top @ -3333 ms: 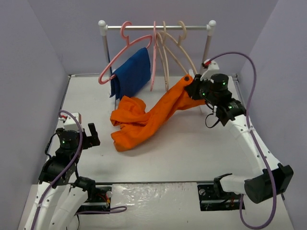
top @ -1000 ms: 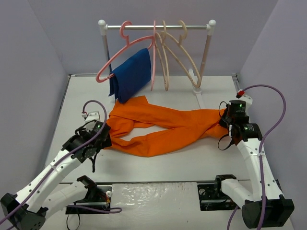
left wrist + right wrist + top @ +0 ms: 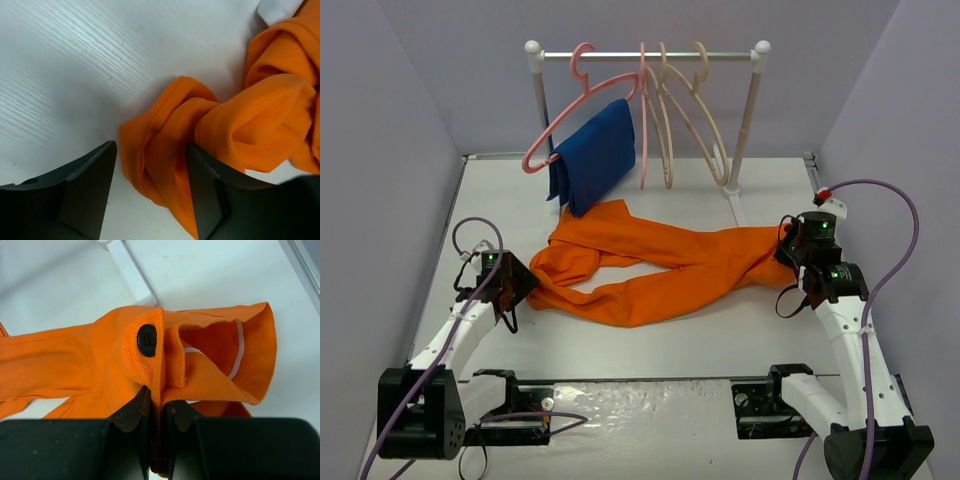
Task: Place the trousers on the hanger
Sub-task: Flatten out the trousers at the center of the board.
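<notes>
Right tool (image 3: 156,412) pinches the waistband of the trousers (image 3: 660,265) (spread flat on the counter (image 3: 720,330)), left tool (image 3: 150,190) gapes around a cuff fold, hanger (image 3: 692,105) hangs on the rail (image 3: 650,56).

Top view high; wrist views close on trousers (image 3: 660,265).

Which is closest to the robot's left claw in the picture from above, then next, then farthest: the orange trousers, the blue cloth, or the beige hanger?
From the left gripper:
1. The orange trousers, right beside it, their bunched end between its fingers.
2. The blue cloth, farther back, draped on a pink hanger.
3. The beige hanger, farthest, hanging right of the blue cloth on the rail.
</notes>
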